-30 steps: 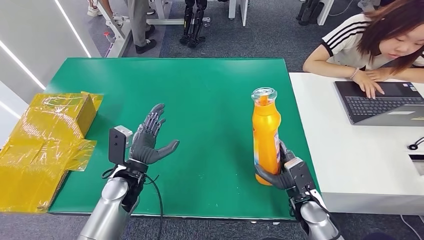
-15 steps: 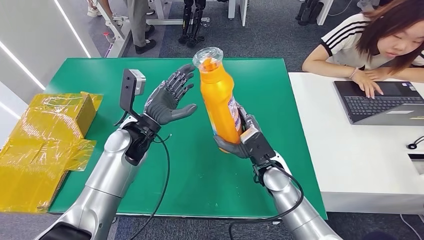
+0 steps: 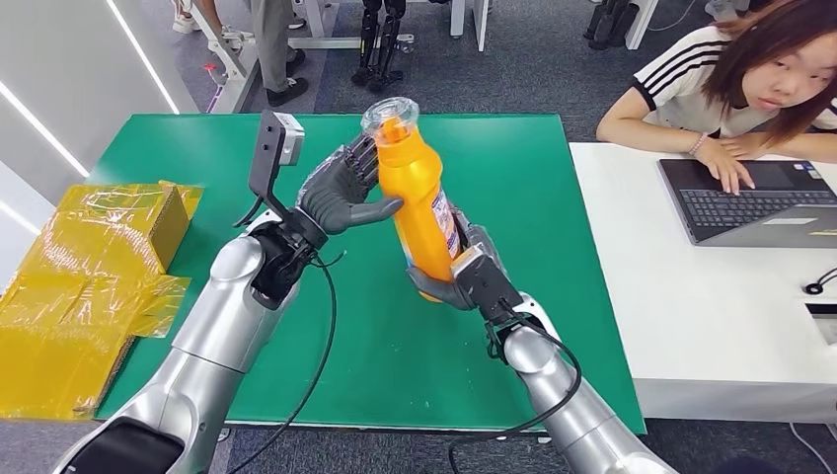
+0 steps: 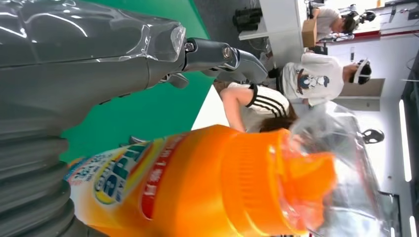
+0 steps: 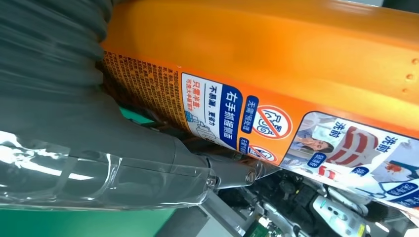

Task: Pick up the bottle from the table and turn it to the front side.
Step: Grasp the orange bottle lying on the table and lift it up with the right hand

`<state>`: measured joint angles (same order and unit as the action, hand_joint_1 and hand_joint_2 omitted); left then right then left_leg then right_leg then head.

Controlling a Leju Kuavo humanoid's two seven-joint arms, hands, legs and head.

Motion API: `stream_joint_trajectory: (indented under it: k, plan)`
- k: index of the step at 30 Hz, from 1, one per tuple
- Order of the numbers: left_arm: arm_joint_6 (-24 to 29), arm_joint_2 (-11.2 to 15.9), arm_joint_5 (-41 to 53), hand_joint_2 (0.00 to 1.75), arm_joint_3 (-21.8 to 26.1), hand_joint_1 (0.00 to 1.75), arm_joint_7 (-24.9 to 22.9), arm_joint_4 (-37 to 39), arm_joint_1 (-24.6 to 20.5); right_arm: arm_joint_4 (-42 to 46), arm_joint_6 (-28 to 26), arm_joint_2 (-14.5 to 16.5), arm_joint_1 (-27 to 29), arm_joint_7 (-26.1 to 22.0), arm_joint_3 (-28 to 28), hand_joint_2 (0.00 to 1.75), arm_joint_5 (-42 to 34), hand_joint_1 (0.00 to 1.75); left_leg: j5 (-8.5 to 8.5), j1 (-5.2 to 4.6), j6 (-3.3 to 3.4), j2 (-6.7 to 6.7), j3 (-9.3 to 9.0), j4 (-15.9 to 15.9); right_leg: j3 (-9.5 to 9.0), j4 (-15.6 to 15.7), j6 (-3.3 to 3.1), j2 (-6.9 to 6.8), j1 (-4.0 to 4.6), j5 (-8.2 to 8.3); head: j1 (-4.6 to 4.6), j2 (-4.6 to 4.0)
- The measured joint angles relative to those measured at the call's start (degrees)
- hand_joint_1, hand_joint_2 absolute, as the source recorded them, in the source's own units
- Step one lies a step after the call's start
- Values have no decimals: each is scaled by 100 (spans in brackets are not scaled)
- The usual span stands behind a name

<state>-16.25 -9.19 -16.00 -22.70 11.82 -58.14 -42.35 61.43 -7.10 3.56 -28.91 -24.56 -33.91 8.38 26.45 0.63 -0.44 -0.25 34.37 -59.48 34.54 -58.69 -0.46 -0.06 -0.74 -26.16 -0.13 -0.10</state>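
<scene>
Bottle (image 3: 419,202): orange, clear cap (image 3: 389,113), held in the air above the green table (image 3: 188,148), near its middle. Long axis close to upright but tilted; cap end leans away from the robot and toward its left, base end lower and nearer the robot's right. Label with blue and white print faces the robot's right side in the head view.

Right hand (image 3: 464,276): wrapped around the bottle's lower part, fingers closed on the base from beneath and behind. Right wrist view shows the printed label (image 5: 276,123) just beside a finger (image 5: 148,163).

Left hand (image 3: 341,193): raised at the bottle's upper part, on the robot's left of it. Thumb (image 3: 380,210) reaches out to the orange shoulder and appears to touch it; fingers spread behind the neck, not closed round it. Left wrist view shows the bottle lying across the palm side with a finger (image 4: 222,57) extended above it, apart from the surface.

Yellow wrapped box (image 3: 89,267) at the table's left edge. A person (image 3: 740,79) sits at the adjoining white table (image 3: 691,326) with a laptop (image 3: 750,202).
</scene>
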Motion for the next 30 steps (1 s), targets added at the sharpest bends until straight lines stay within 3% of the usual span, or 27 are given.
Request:
stream_joint_trajectory:
  k: [21, 30]
  plan:
    - [-419, 10, -667, 175, -160, 0, -212, -31, -54, -33, 15, 46, -251, 363, -60, 175, 536, 175, 0, 0, 0, 0, 1, 0, 0, 0, 0, -1, 0, 0, 0, 1]
    - [-525, 126, -953, 175, -286, 0, -348, -220, 12, -360, -393, 74, -556, 602, -60, 175, 1321, 175, 0, 0, 0, 0, 1, 0, 0, -1, 0, 0, 0, 0, 0, 1]
